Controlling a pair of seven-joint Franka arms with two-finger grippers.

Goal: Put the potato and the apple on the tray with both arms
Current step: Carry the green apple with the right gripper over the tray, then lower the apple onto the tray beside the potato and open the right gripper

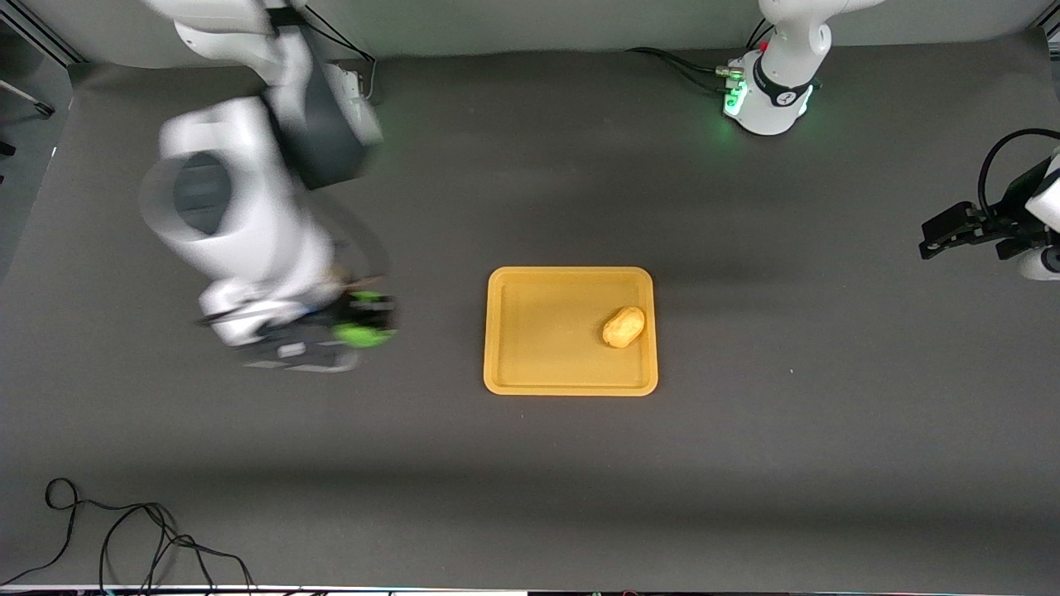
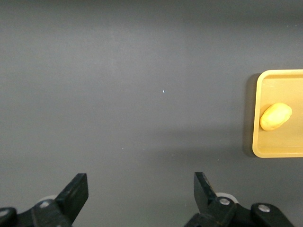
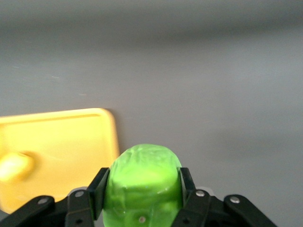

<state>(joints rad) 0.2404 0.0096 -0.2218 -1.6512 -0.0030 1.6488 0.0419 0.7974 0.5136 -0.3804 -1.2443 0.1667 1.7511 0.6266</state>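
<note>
The orange-yellow tray (image 1: 530, 331) lies mid-table. The yellow-tan potato (image 1: 623, 327) rests in it, toward the left arm's end; it also shows in the left wrist view (image 2: 275, 116) and the right wrist view (image 3: 14, 166). My right gripper (image 1: 368, 319) is shut on the green apple (image 1: 364, 334), held over the bare table beside the tray, toward the right arm's end. In the right wrist view the apple (image 3: 143, 184) sits between both fingers, with the tray (image 3: 71, 137) next to it. My left gripper (image 1: 948, 236) is open and empty over the table's left-arm end; its fingers (image 2: 75, 191) stand wide apart.
Black cables (image 1: 124, 538) lie on the table near the front camera, at the right arm's end. The left arm's green-lit base (image 1: 766, 91) stands at the table's edge farthest from the camera. The tray's rim (image 2: 277, 113) shows in the left wrist view.
</note>
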